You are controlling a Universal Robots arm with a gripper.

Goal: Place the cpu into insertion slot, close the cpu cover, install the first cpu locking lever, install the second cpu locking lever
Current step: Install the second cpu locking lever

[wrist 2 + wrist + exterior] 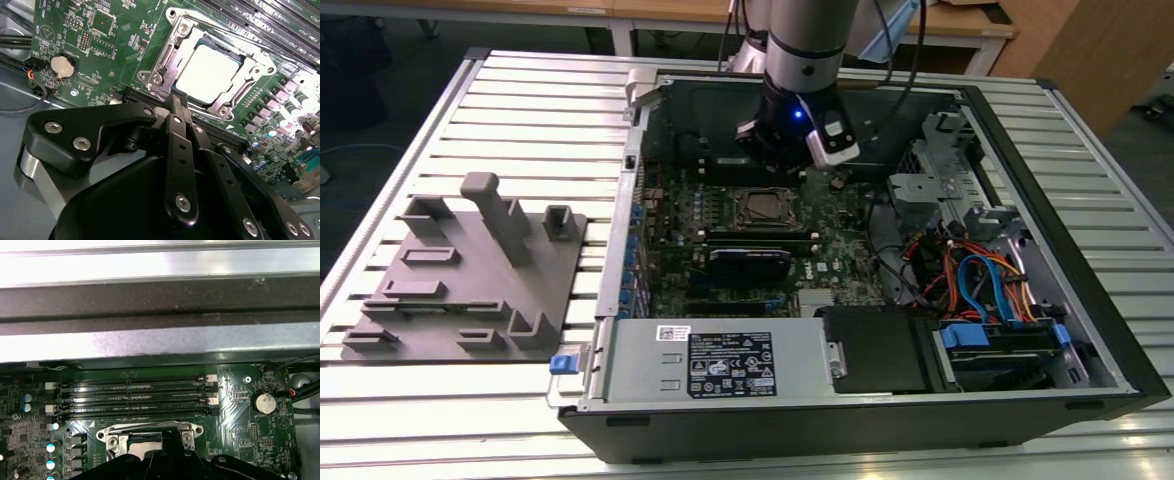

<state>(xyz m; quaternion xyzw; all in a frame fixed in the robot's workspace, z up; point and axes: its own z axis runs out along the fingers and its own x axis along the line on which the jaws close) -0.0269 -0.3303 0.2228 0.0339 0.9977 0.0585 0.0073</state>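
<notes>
The gripper (pixel 176 102), fingers pressed together on nothing, hovers near the cpu cover (pixel 167 55) lying flat over the cpu (pixel 212 70), probably set for pushing, not grabbing.

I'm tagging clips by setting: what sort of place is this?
Probably a robotics lab or workshop bench: an open computer case lies on a slatted metal table, and a robot arm reaches in.

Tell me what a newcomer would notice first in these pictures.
The robot arm reaching down into the open computer case on the slatted table dominates the exterior view. In the second wrist view, the bright cpu gleams inside the cpu cover, just beyond the black end effector.
</notes>
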